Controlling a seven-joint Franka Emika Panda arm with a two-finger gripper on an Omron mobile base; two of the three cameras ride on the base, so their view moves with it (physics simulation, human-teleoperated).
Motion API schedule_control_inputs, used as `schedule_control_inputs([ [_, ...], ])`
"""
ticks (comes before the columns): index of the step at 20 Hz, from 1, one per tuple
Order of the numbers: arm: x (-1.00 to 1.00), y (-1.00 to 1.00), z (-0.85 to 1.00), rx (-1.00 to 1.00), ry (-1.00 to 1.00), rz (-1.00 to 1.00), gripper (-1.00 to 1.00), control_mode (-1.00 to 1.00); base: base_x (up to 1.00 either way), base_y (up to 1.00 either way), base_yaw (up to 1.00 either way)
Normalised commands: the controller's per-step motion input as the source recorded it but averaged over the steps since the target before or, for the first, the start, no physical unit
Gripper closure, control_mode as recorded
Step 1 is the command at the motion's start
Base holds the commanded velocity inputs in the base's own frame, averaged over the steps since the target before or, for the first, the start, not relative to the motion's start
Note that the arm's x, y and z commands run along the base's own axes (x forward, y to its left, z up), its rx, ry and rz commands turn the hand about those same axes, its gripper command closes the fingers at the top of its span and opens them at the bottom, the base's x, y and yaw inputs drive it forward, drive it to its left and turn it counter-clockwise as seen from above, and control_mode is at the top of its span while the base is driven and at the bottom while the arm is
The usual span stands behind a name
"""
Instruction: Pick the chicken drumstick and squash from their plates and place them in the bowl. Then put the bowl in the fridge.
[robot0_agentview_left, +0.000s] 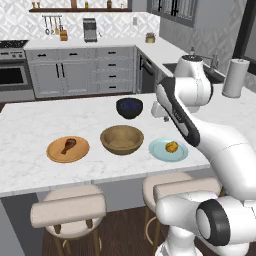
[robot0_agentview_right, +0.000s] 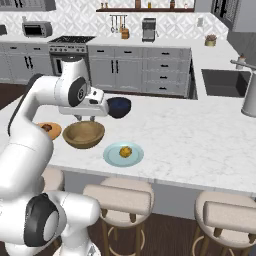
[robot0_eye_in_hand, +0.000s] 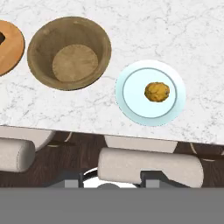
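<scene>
On the island counter the chicken drumstick (robot0_agentview_left: 69, 145) lies on the orange-tan plate (robot0_agentview_left: 55, 154) at the left. The wooden bowl (robot0_agentview_left: 121, 139) stands empty in the middle. The yellow-orange squash (robot0_agentview_left: 172, 146) sits on the pale blue-green plate (robot0_agentview_left: 159, 151) at the right. My gripper (robot0_agentview_right: 85, 119) hangs high up toward the counter's near edge, in front of the wooden bowl (robot0_agentview_right: 83, 134), its fingers apart and nothing between them. Looking down from the hand, I see the bowl (robot0_eye_in_hand: 69, 52), the squash (robot0_eye_in_hand: 157, 92) on its plate (robot0_eye_in_hand: 130, 107), and the orange plate's edge (robot0_eye_in_hand: 8, 50). The fridge is out of view.
A dark navy bowl (robot0_agentview_left: 129, 107) stands behind the wooden bowl, well away from my hand. Stools (robot0_agentview_left: 67, 212) line the counter's near edge. A paper towel roll (robot0_agentview_left: 236, 77) and a sink (robot0_agentview_right: 222, 82) are at the right. Bare marble lies right of the blue-green plate.
</scene>
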Motion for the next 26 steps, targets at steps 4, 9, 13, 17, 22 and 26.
schedule_control_inputs([
  [4,-0.17,-0.16,-0.15,0.0,0.02,0.0,-1.0,-1.0,0.0,0.0,0.0],
  [9,-0.23,-0.77,-0.41,0.0,0.01,-0.04,-1.0,-1.0,0.0,0.0,0.0],
  [13,0.04,-0.97,-0.43,0.0,0.1,-0.14,-1.0,-1.0,0.0,0.0,0.0],
  [17,0.44,-0.91,-0.39,0.06,0.15,-0.18,-1.0,-1.0,0.0,0.0,0.0],
  [22,0.62,-0.55,-0.44,0.07,0.17,-0.15,-1.0,-1.0,0.0,0.0,0.0],
  [26,0.61,-0.05,-0.5,0.12,0.16,-0.24,-1.0,-1.0,0.0,0.0,0.0],
])
